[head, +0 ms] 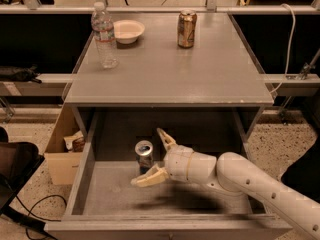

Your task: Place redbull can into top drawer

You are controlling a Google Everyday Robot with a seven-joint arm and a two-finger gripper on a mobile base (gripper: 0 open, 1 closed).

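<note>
Gripper point(147, 157) spread wide; redbull can point(144, 153) upright btwn fingers point(150, 176), top drawer point(111, 190).

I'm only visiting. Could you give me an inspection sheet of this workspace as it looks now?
Surface: grey cabinet top, with the drawer pulled open below it.
Job's things: Redbull can upright on the drawer floor.
Clutter: bottle, bowl and brown can on the cabinet top.
Grippers: gripper inside the drawer, open, with the Redbull can between its spread fingers.
Cables: white cable at right, black cable on the floor at left.
Surroundings: cardboard box beside the cabinet.
</note>
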